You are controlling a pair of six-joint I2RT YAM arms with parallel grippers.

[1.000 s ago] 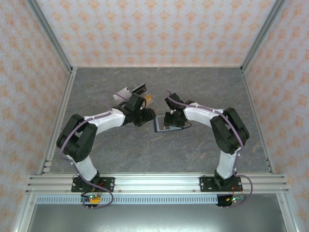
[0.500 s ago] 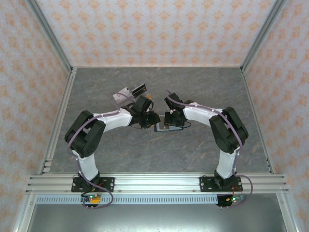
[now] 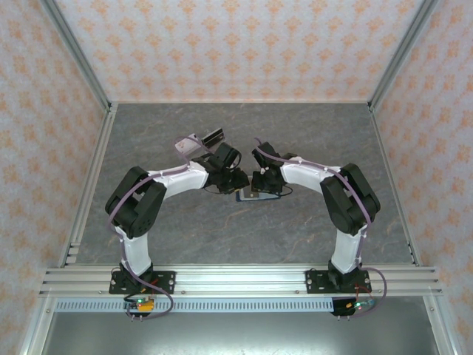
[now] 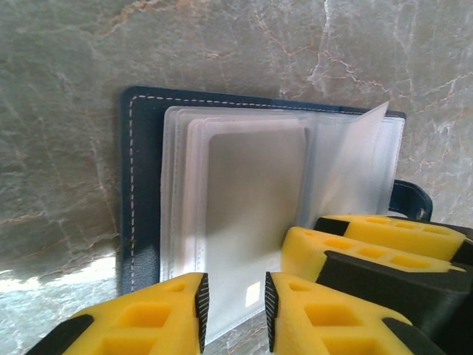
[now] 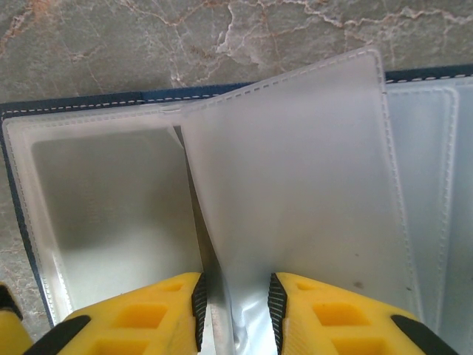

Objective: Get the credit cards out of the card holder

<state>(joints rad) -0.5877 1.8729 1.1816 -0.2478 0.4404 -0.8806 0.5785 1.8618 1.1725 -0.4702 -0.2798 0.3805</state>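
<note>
The card holder [image 3: 249, 196] lies open on the table between my two grippers, a navy cover [image 4: 140, 185] with frosted plastic pockets. My right gripper [image 3: 259, 185] is part open around one frosted pocket leaf [image 5: 295, 170], which stands up bunched between its jaws [image 5: 235, 314]. My left gripper [image 3: 238, 181] hovers at the holder's near edge, its jaws [image 4: 233, 310] a narrow gap apart with nothing pinched. The right gripper's yellow fingers [image 4: 347, 248] sit just beside it. A flat grey rectangle [image 4: 255, 200] shows through a pocket; I cannot tell whether it is one of the credit cards.
A whitish card and a black one lie just behind the left arm's wrist. Patterned walls with metal posts close in the grey marbled table [image 3: 318, 133] on three sides. The two grippers sit almost touching over the holder.
My left arm has swung right to the card holder and its jaws have narrowed. The right gripper has stayed on the holder.
</note>
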